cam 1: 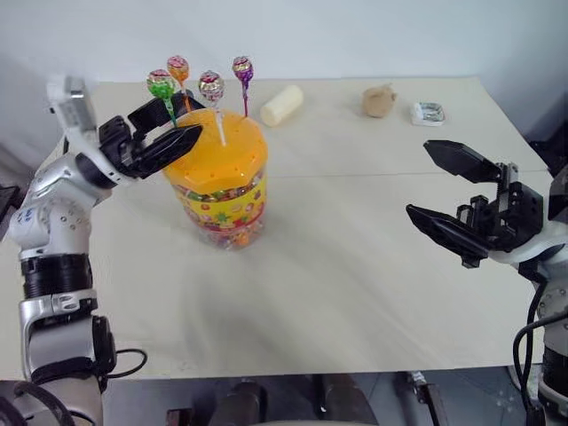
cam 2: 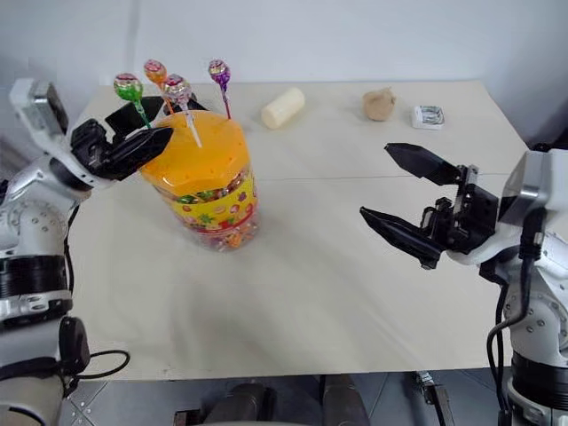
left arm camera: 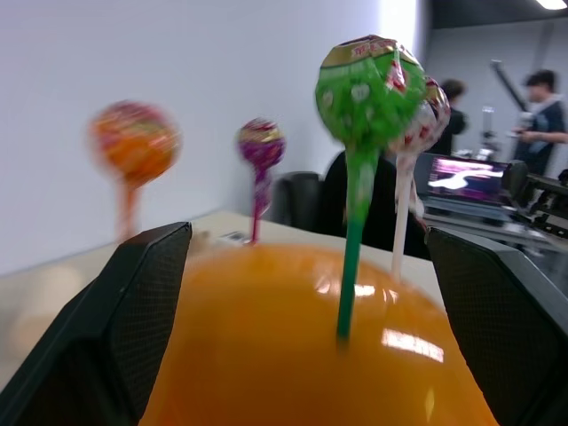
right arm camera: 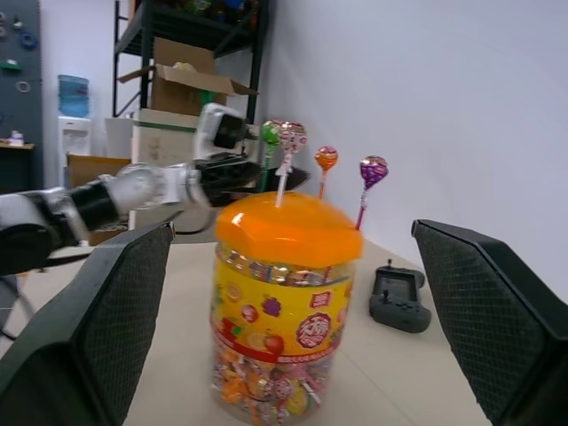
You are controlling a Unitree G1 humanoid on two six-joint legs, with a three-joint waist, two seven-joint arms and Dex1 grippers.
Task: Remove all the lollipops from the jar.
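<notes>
Jar [cam 1: 220, 191] stands left of table's [cam 1: 355, 293] middle, four lollipops [cam 1: 161, 84] upright in its lid. My left claw [cam 1: 169, 124] gapes around the green stick; right claw [cam 1: 444, 195] agape, empty, well apart. Best pinch the stick low, pull straight up.

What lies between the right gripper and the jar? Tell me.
Only bare table, as the left eye view shows: the right gripper hangs with jaws open, apart from the jar, and nothing sits on the stretch between them.
</notes>
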